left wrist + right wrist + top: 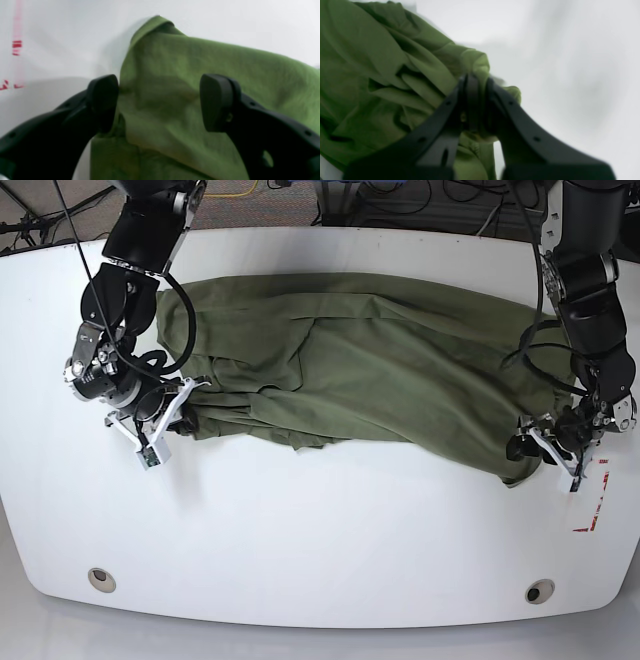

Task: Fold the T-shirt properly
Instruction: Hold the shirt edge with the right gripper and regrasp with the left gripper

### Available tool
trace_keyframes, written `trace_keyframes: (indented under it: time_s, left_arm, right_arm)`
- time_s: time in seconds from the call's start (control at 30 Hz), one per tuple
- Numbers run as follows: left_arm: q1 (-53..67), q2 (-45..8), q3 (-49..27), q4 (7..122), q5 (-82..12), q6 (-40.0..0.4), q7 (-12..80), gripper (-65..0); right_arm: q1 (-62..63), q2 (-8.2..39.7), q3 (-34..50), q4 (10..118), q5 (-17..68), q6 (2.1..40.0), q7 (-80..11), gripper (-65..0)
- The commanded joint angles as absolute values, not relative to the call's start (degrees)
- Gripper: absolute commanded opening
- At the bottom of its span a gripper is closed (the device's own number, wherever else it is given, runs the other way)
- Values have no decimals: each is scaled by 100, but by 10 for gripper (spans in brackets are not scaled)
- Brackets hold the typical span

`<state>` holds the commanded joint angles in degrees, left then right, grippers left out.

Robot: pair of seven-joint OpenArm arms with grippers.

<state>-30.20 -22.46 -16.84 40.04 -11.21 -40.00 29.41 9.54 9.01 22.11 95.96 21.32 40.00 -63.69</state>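
Note:
The olive-green T-shirt lies crumpled and partly doubled over across the white table. In the base view my right gripper is at the shirt's left end. The right wrist view shows it shut on a bunched edge of the shirt. My left gripper is at the shirt's lower right corner. In the left wrist view it is open, its two fingers on either side of a raised fold of the shirt, the left finger touching the cloth edge.
Red tape marks lie on the table just right of my left gripper and also show in the left wrist view. Two round holes sit near the table's front edge. Cables run behind the table.

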Motion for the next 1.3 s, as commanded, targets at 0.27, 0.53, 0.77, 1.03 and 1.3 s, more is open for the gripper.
trace_keyframes:
  time_s: [0.27, 0.53, 0.77, 1.03, 1.3]
  left_arm:
    - [-3029, -2237, -1675, 3855, -1112, -3996, 2844, -172]
    - [-3020, -2220, -1516, 3846, -1121, -3996, 2870, -172]
    - [-3020, -2132, -1200, 3846, -1147, -4000, 2870, -225]
    - [-3029, -2000, -1218, 3873, -1138, -3987, 2826, -650]
    - [-2993, -2009, -1209, 4321, -1130, -4000, 2879, -650]
  right_arm:
    - [945, 901, 2220, 9596, 2141, 4000, -6369, -650]
    - [936, 910, 2229, 9596, 2149, 4000, -6369, -650]
    - [936, 892, 2220, 9596, 2149, 4000, -6369, -650]
    - [945, 892, 2220, 9596, 2132, 4000, -6369, -650]
    - [954, 919, 2220, 9596, 2097, 4000, -6369, -650]
